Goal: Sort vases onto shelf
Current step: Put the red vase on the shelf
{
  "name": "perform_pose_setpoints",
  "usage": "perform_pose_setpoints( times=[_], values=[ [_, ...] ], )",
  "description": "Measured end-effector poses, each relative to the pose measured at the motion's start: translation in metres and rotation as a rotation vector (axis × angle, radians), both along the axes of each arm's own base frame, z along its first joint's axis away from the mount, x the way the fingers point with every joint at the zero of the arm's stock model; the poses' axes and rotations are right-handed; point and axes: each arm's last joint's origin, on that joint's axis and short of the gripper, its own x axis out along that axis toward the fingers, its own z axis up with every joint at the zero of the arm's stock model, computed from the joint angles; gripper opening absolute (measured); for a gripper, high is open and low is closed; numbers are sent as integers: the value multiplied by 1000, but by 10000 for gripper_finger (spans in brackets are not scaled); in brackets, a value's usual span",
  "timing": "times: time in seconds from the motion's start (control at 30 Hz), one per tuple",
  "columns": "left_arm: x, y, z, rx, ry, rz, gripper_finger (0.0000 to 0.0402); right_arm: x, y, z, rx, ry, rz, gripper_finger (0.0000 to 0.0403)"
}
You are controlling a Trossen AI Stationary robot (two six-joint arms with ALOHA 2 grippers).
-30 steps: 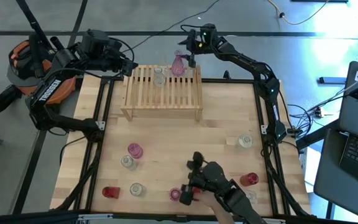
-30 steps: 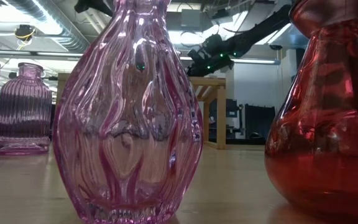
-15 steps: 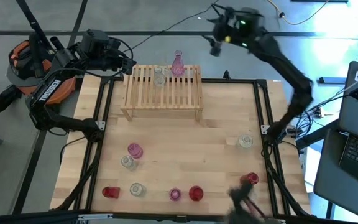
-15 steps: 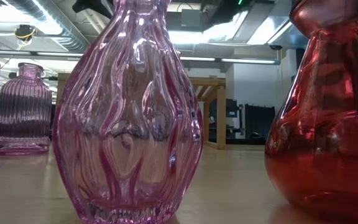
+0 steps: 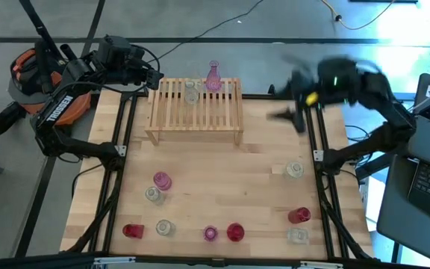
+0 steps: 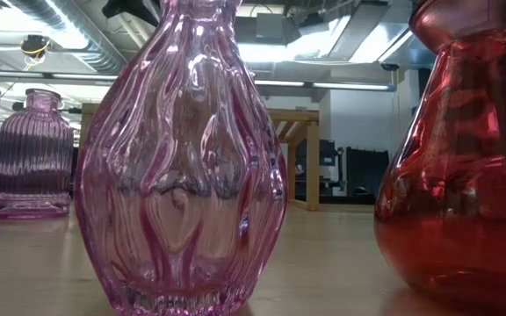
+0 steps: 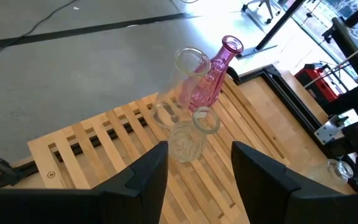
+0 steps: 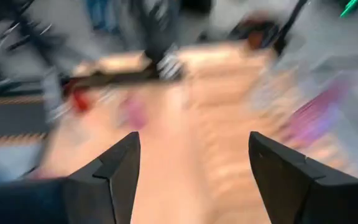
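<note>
I take the shelf (image 5: 195, 110) as my landmark; it stands at the far side of the table (image 5: 222, 172), toward the left. On its far edge I see three vases: a slim pink vase (image 5: 213, 77) near the right end, and just beside it, on its left, two clear vases (image 5: 192, 90) that stand close together. My left gripper (image 7: 194, 171) waits off the far left corner of the shelf, above the table edge, with its fingers spread and nothing between them; it looks over the slats at those three vases. My right gripper (image 8: 191, 168) is in the air to the right of the shelf, near the far right corner of the table, and it is blurred in the high view; in its own wrist view the two fingers stand apart and hold nothing. The other vases are well apart from the shelf, on the near half of the table: a pink ribbed vase (image 5: 161, 180) with a clear one (image 5: 153, 195) touching or just beside it, a red squat vase (image 5: 132, 231), another clear vase (image 5: 163, 227), a small pink vase (image 5: 210, 234) beside a red round vase (image 5: 235, 232), a red vase (image 5: 298, 216) with a clear vase (image 5: 298, 236) just in front of it, and one clear vase (image 5: 295, 169) alone near the right edge.
</note>
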Motion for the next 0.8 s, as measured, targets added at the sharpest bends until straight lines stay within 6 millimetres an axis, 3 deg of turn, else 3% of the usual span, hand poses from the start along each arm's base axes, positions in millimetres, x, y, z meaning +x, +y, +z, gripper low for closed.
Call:
perform_pose_setpoints(
  times=[0.13,0.3,0.4,0.53,0.67,0.8],
  values=[
    [0,0,0,0,0,0,169,7,53,-15,76,154,53,248],
    [0,0,0,0,0,0,169,40,97,-31,-134,176,132,248],
    [0,0,0,0,0,0,169,71,108,-45,-351,182,153,248],
    [0,0,0,1,-1,0,169,109,111,-70,-424,250,79,248],
    [0,0,0,1,-1,0,169,143,113,-109,-390,401,337,248],
    [0,0,0,1,-1,0,169,177,119,-134,-348,350,560,248]
  ],
)
